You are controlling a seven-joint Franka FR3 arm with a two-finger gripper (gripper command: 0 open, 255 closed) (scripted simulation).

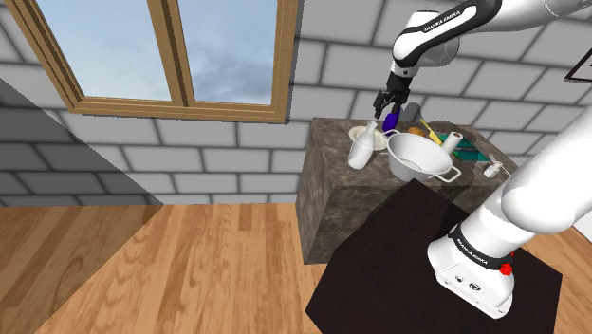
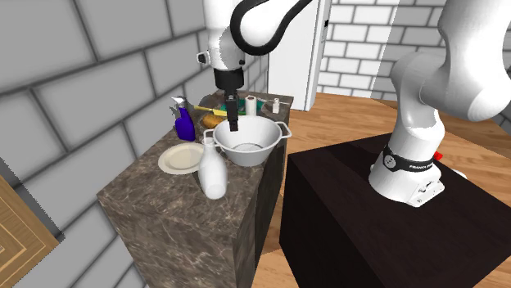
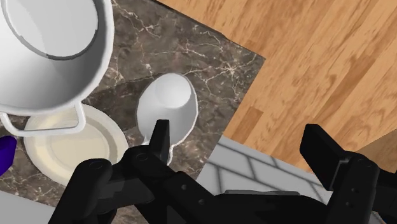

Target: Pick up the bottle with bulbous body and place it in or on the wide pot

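The all-black gripper (image 1: pixel 389 106) hung in the shoulder view's upper right, its fingers (image 3: pixel 324 151) spread apart and clasping nothing. The white bulbous bottle (image 1: pixel 360 147) stood upright on the dark marble desk (image 1: pixel 332 199), just left of the wide white pot (image 1: pixel 417 157).

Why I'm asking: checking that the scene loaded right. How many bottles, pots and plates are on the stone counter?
Bottles: 2 (white bottle, blue spray bottle)
Pots: 1 (white pot)
Plates: 1 (cream plate)
Total: 4
The small items at the counter's far end are too small to sort.
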